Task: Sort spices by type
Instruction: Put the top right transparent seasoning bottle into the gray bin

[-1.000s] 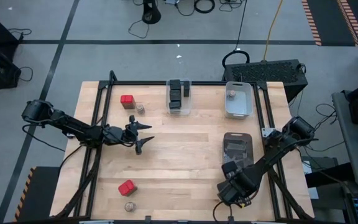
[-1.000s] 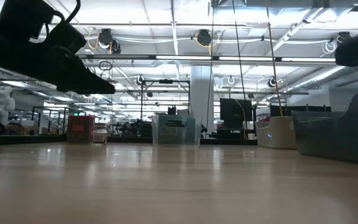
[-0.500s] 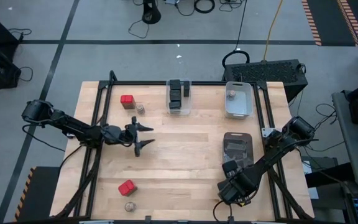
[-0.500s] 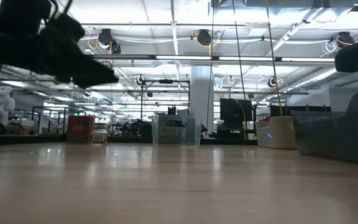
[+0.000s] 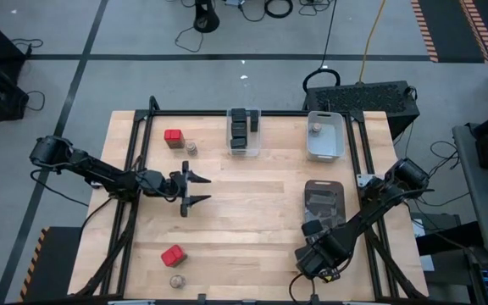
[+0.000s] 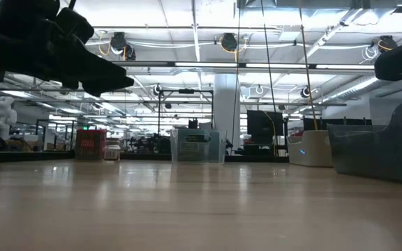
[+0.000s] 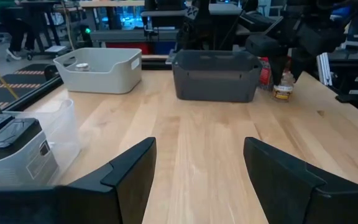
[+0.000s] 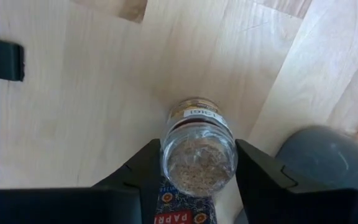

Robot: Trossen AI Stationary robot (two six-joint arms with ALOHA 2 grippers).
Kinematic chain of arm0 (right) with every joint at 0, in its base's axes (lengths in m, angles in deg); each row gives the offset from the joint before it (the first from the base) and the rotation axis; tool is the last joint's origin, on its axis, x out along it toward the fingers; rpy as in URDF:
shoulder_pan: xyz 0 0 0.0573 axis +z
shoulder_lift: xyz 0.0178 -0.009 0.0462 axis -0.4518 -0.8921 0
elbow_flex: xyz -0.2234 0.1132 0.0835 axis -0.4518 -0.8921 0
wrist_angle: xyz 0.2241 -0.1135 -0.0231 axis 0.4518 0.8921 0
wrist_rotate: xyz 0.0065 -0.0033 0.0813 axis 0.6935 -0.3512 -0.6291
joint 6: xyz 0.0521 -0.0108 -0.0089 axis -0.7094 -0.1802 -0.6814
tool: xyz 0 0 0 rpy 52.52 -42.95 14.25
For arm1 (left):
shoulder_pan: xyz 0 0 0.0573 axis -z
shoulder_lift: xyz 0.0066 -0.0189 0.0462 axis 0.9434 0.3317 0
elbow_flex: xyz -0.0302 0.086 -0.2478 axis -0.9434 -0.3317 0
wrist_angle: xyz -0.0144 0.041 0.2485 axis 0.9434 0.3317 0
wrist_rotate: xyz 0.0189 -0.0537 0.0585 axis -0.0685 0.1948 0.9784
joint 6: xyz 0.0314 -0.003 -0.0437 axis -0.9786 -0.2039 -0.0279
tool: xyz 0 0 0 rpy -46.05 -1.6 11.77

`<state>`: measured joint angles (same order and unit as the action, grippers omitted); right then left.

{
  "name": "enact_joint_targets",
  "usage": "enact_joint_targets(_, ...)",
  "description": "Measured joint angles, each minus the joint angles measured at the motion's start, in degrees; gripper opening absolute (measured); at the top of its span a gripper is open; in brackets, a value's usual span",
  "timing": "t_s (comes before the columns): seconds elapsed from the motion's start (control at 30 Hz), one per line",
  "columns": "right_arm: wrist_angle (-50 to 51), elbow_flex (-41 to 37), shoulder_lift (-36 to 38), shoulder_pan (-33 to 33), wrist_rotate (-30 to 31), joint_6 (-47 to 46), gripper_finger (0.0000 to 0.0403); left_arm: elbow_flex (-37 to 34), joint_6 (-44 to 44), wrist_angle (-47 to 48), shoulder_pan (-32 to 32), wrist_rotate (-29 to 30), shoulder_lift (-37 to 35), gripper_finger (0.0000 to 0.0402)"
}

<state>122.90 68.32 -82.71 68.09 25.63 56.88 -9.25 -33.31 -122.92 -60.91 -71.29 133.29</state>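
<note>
Near the table's front right corner, right tool (image 8: 197, 163) pointing down, clamped on round jar (image 8: 197, 152), left tool (image 5: 195, 190) apart

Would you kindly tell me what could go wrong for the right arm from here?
The right gripper grips the small jar by its rounded sides, so it may slip or twist when lifted. The paprika-labelled tin lies right by the jar and might get nudged. The dark grey bin stands close; a swing could clip it.
</note>
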Motion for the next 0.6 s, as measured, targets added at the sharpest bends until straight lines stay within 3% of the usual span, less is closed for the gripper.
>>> enact_joint_targets(0.27,-0.3,2.8,0.0,-2.4,0.7,2.1,0.0152,0.0,-0.2,0.0,0.0,0.1,0.0,0.0249)
enact_joint_targets(0.47,-0.2,9.2,0.0,-7.7,7.8,6.6,0.0152,0.0,-0.2,0.0,0.0,1.2,0.0,0.0249)
enact_joint_targets(0.6,3.1,14.1,0.0,-13.2,9.4,11.6,0.0152,0.0,-0.2,0.0,0.0,1.3,0.0,0.0249)
